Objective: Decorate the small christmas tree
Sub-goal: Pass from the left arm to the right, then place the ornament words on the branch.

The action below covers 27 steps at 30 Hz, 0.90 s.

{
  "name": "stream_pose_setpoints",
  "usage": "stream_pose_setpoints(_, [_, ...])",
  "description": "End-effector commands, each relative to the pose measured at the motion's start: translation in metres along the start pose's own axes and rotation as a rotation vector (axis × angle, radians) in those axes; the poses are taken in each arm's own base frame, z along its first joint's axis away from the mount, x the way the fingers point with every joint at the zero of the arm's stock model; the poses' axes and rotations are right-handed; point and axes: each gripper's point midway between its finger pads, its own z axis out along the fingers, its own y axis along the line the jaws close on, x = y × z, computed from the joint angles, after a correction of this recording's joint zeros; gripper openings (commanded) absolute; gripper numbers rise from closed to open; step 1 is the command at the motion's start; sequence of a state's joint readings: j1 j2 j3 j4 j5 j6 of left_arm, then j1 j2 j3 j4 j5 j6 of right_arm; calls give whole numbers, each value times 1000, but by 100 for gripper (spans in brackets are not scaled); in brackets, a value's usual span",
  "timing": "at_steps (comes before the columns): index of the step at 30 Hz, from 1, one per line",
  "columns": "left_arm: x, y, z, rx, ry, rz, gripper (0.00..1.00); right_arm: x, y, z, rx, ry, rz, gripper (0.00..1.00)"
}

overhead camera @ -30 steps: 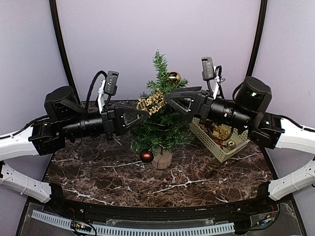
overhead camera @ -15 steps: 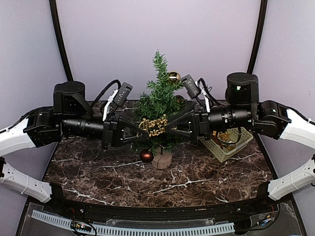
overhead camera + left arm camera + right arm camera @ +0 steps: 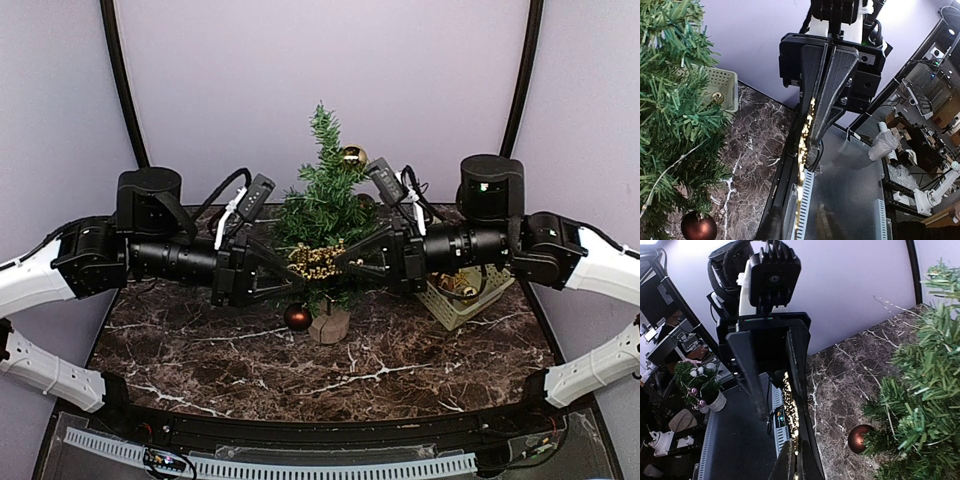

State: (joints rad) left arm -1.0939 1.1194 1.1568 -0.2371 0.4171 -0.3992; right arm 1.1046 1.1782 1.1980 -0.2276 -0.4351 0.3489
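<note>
The right fingers pinch a gold garland mid-frame, the left fingers opening at its other end (before the tree), above the table.

small christmas tree: dark-green bristly fir, upright, mid-back of the marble table. Thin trunk set in a pale wooden stump base. Gold bauble sits near the tip, right side. Dark red bauble hangs low on the left, just beside the base. gold bead garland runs across the front of the lower branches; can't tell if it's touching them.
</note>
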Motion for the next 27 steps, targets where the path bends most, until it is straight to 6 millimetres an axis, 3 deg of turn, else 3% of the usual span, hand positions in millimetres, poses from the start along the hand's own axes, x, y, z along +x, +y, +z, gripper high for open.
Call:
stream_pose_setpoints(1, [-22,17,-21,-137,-111,9,55,-36,-16,-23,157,-208,-18,0])
stream_pose_setpoints(2, [-26,24,-30,-177,-145,-3,62,-42,-22,-30,207,-256,-10,0])
stream_pose_setpoints(5, [-30,57,-51,-310,-231,-66,64,-48,-31,-40,279,-361,-3,0])
stream_pose_setpoints(7, [-37,68,-64,-337,-294,-91,63,-50,-39,-44,351,-401,-12,0])
stream_pose_setpoints(11, [-54,67,-75,-335,-362,-71,64,-58,-42,-44,435,-431,-57,0])
stream_pose_setpoints(16, [-64,70,-62,-338,-340,-42,64,-64,-46,-33,483,-428,-72,0])
stream_pose_setpoints(18, [-65,78,-52,-356,-319,-47,61,-60,-54,-21,528,-415,-43,0])
stream_pose_setpoints(27, [-66,91,-37,-375,-308,-44,54,-52,-60,-4,591,-425,13,0])
